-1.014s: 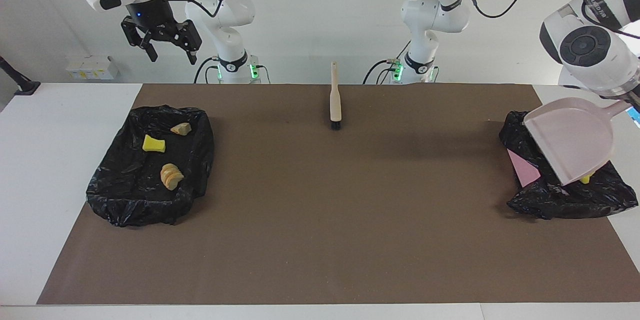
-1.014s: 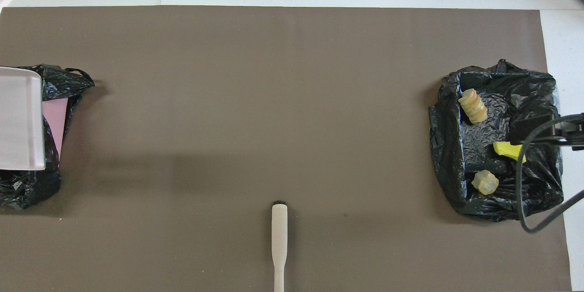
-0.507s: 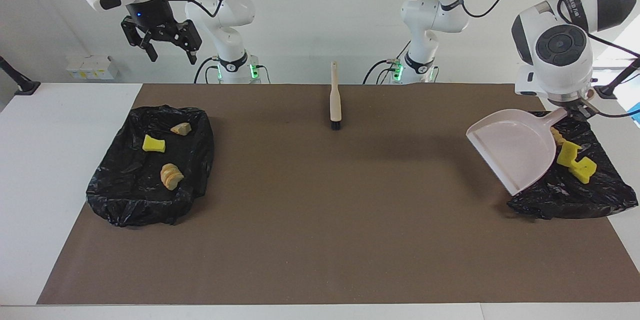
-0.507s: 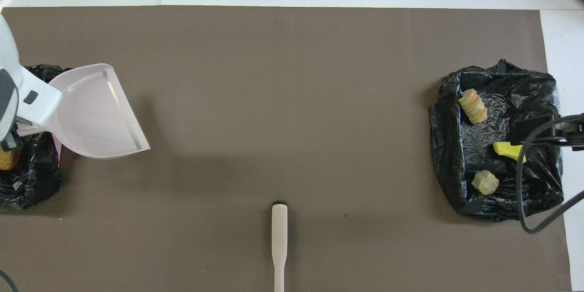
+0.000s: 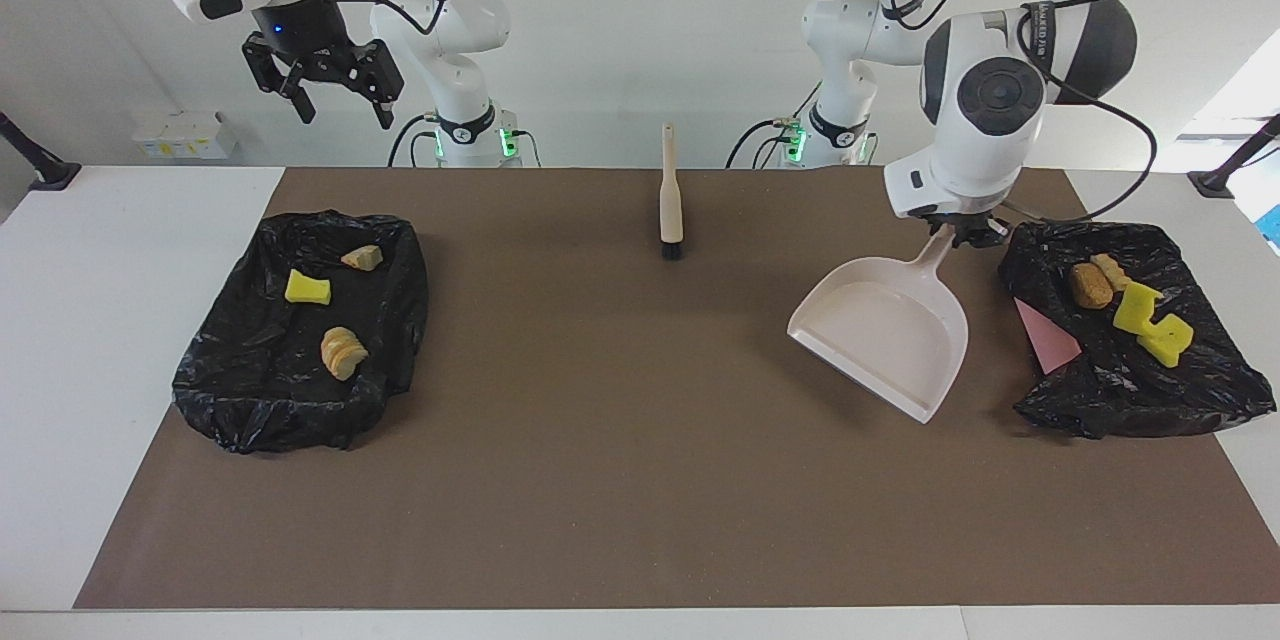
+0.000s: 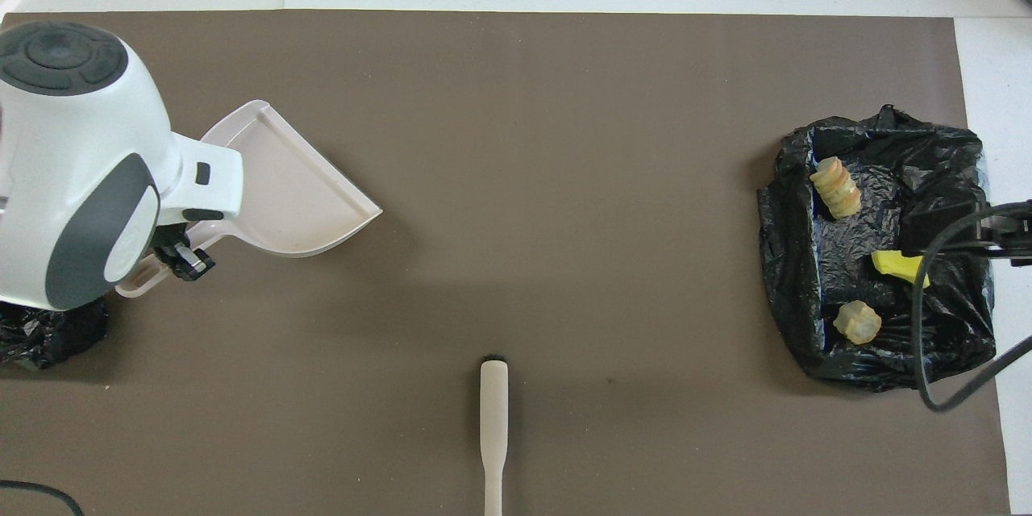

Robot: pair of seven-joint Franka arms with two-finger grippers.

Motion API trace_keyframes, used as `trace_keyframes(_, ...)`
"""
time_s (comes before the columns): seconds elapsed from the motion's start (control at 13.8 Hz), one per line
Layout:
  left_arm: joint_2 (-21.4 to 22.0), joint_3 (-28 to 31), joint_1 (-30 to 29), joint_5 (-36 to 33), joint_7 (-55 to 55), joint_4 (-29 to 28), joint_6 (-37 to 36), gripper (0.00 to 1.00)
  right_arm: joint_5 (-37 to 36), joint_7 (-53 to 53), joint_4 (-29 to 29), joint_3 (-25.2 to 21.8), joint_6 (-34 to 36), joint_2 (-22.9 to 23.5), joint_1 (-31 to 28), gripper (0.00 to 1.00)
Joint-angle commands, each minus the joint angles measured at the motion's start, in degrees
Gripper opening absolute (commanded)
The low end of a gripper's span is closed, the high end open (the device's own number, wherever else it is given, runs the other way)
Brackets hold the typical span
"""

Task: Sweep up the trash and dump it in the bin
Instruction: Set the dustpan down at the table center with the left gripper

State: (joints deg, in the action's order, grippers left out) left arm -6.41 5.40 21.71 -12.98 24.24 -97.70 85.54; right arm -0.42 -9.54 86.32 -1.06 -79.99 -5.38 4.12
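Note:
My left gripper [image 5: 958, 235] is shut on the handle of the pale pink dustpan [image 5: 885, 335], which hangs empty and slanted low over the brown mat, beside the black-bagged bin [image 5: 1130, 370] at the left arm's end. In that bin lies trash: brown lumps [image 5: 1090, 282] and yellow sponge chunks [image 5: 1150, 320]. A second black-bagged bin [image 5: 260, 360] at the right arm's end holds a yellow chunk [image 5: 306, 288] and two tan lumps [image 5: 342, 352]. My right gripper [image 5: 335, 90] waits open, high above that end.
The beige brush [image 5: 671, 195] lies on the mat near the robots, midway between the arms, bristles pointing away from them. A pink panel [image 5: 1045, 340] shows at the edge of the bin beside the dustpan. The brown mat [image 5: 640, 480] covers most of the white table.
The left arm has swung the dustpan off the bin and toward the table's middle, keeping it hollow side up. The trash in that bin is now uncovered. The right arm has not moved.

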Motion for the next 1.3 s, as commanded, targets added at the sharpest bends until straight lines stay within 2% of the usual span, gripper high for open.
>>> trace_keyframes(0.0,1.4,-3.45,0.44,3.31,-12.24,-2.76,3.13,0.0,-0.73,1.46,-0.8,-0.17,1.33,0.11,-0.16,1.0)
trace_keyframes(0.29,-0.35,-8.46,1.49,6.57,-31.85,-4.51,9.64,0.0,-0.73,1.46,-0.8,-0.17,1.33,0.11,-0.16,1.0)
trace_keyframes(0.43,-1.58,-9.88,1.75,9.98,-36.26,-4.69,13.84,0.0,-0.73,1.46,-0.8,-0.17,1.33,0.11,-0.16,1.0)
trace_keyframes(0.65,-5.0,-14.62,2.89,10.7,-45.92,-6.27,22.01,0.0,-0.73,1.46,-0.8,-0.17,1.33,0.11,-0.16,1.0)
trace_keyframes(0.94,-7.29,-18.83,3.42,14.91,-52.16,-9.08,33.53,0.0,-0.73,1.46,-0.89,-0.26,1.33,0.02,-0.16,1.0)
trace_keyframes(1.09,-9.14,-20.68,3.42,14.92,-55.51,-9.0,35.74,0.0,-0.73,1.46,-0.89,-0.26,1.33,-0.59,-0.16,1.0)
trace_keyframes(1.23,-12.73,-22.53,4.3,14.92,-60.43,-9.0,39.95,0.0,-0.73,1.46,-0.89,-0.26,1.33,-0.94,-0.16,1.0)
